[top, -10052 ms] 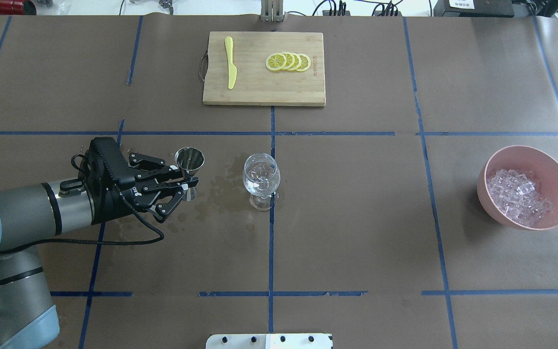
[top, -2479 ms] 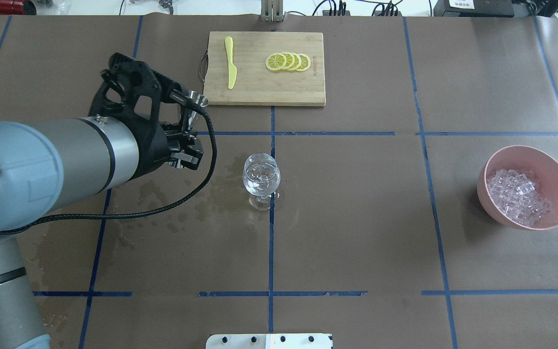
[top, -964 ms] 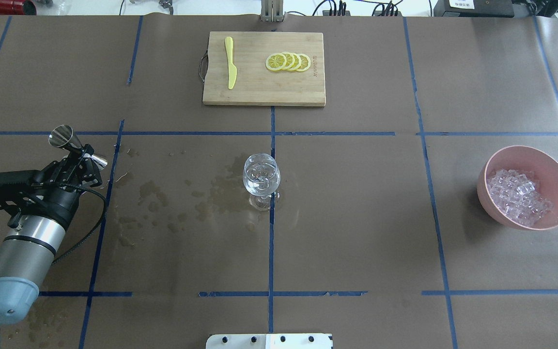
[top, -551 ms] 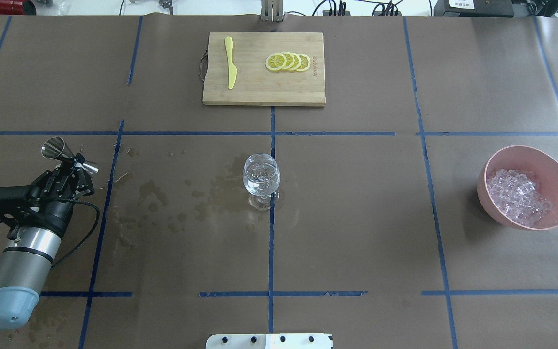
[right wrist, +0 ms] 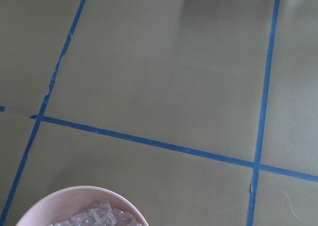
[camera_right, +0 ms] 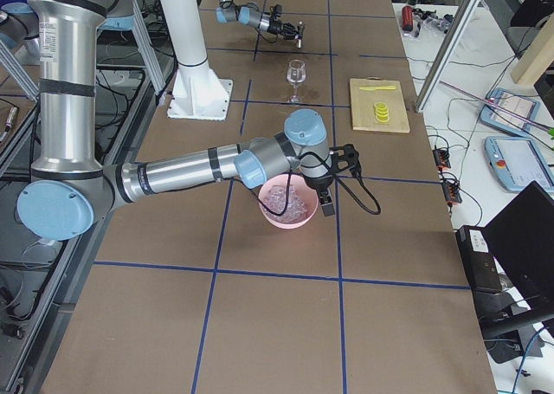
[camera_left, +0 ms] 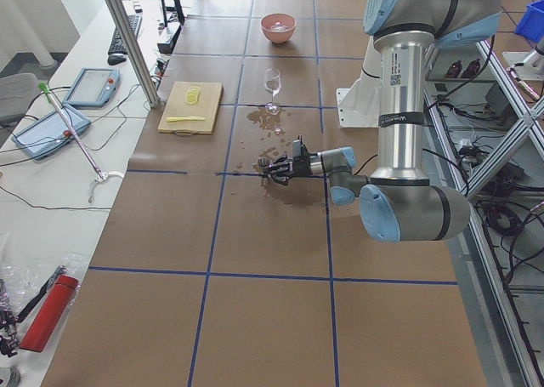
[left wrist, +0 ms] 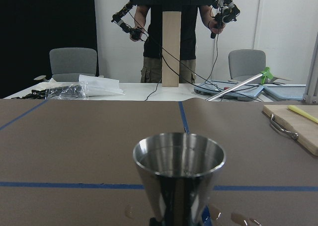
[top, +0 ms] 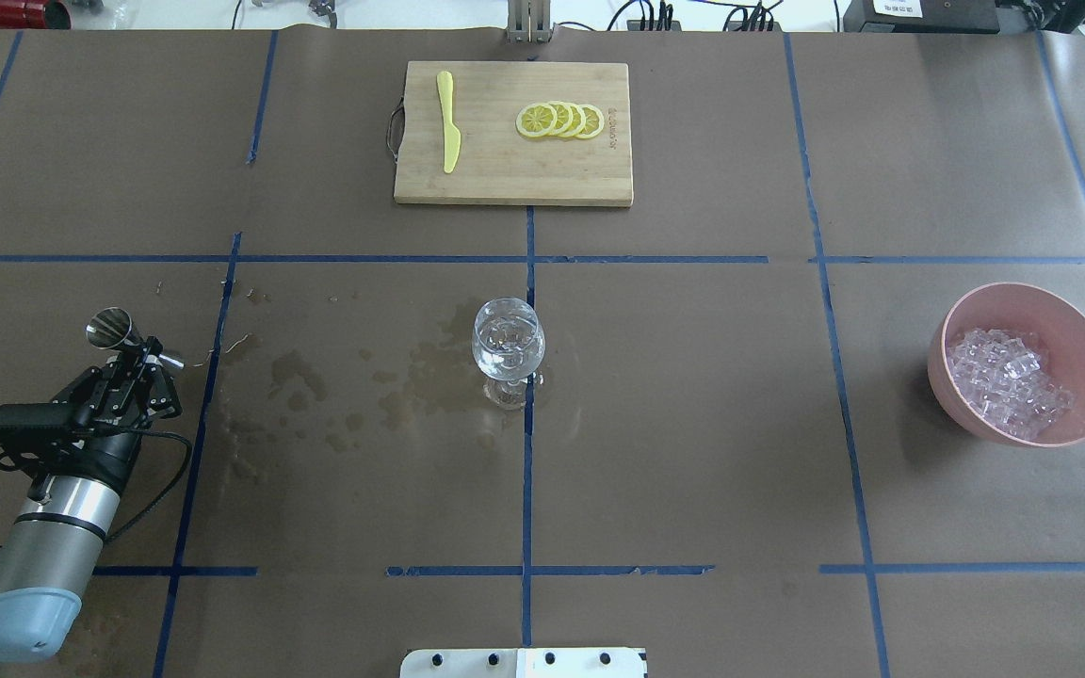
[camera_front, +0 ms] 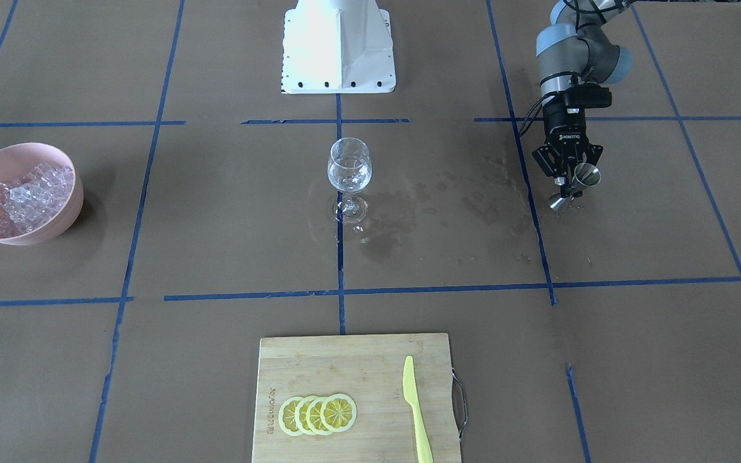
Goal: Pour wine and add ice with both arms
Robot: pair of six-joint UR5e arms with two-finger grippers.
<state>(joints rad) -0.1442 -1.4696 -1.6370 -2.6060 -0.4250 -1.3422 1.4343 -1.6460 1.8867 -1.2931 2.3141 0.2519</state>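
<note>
My left gripper [top: 142,351] is shut on a steel jigger [top: 109,328] at the table's left side, well left of the wine glass [top: 508,341]. It also shows in the front view [camera_front: 567,188], with the jigger [camera_front: 585,173] tilted. In the left wrist view the jigger's cup [left wrist: 179,174] fills the centre; I see no liquid in it. The glass holds clear contents that I cannot make out. The ice [top: 1009,381] lies in a pink bowl [top: 1084,344] at the right. The right gripper [camera_right: 326,205] shows only in the exterior right view, beside the bowl [camera_right: 275,216]; it is open.
A bamboo cutting board [top: 495,174] with a yellow knife [top: 449,122] and lemon slices [top: 561,121] lies at the far centre. Dark wet stains [top: 335,395] mark the paper between jigger and glass. The white pedestal base [camera_front: 338,45] stands at the near edge.
The left arm has swung away from beside the glass to the table's left side with the jigger. In the last second it drew slightly back toward the robot.
</note>
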